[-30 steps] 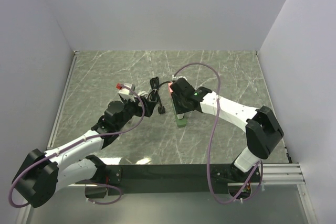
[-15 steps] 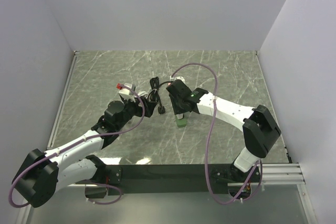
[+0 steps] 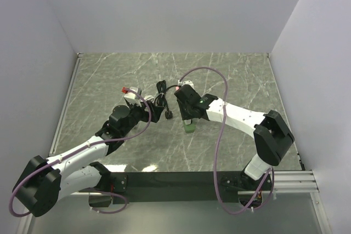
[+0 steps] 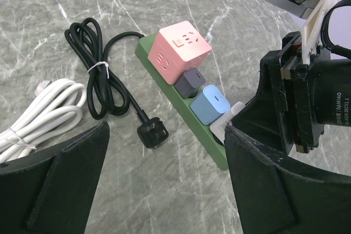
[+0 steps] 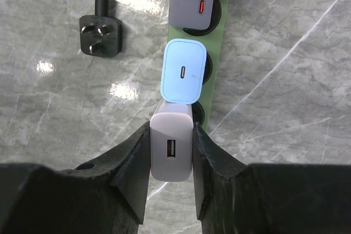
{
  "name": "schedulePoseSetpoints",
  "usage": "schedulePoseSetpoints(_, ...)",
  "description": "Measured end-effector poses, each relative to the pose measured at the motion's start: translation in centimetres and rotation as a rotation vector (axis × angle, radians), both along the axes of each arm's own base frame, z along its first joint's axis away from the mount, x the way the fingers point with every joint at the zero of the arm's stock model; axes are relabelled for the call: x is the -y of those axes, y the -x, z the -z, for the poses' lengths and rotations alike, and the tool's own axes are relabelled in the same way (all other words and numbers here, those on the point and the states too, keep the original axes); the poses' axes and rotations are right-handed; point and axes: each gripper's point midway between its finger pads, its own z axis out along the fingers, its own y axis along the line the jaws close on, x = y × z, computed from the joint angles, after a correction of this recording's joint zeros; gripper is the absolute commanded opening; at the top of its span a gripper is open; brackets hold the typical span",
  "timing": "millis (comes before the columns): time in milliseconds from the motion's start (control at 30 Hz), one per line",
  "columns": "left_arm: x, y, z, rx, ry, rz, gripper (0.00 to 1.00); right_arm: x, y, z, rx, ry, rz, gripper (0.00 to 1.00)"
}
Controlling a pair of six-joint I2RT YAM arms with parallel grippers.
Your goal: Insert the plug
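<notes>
- The right end effector (image 5: 171,129) is clenched on the white plug (image 5: 171,152), one finger on each long side of it.
- The white plug stands over the near end of the green power strip (image 5: 216,42). Its upper edge is just at the blue charger (image 5: 184,70), at 12 o'clock from it. Whether it is fully pushed in, I cannot tell.
- Further along the strip, toward 12 o'clock in the right wrist view, sit a grey adapter (image 5: 190,5) and then a pink cube (image 4: 178,50).
- The left end effector (image 3: 155,112) is released, with its jaws wide apart above the counter (image 3: 230,75), at 9 o'clock from the strip.
- A black cable (image 4: 101,75) with its free plug head lies on the counter beside the strip, joined to its far end. A coiled white cable (image 4: 38,108) lies at 9 o'clock from the black one.
- Compared with one second ago, the right wrist has shifted a little toward 9 o'clock in the top view, closer to the left arm. Its purple cable loop has moved with it.
- The left arm, the strip and both cables look the same as before.
</notes>
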Motion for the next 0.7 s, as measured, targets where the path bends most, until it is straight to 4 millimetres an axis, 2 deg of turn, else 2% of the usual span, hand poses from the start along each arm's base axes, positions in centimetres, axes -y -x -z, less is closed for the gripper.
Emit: schedulePoseSetpoints(700, -0.1, 0.0, -0.1, 0.004, 0.001, -0.001, 0.91, 0.2, 0.0, 1.3, 0.04, -0.049, 0.033, 0.0)
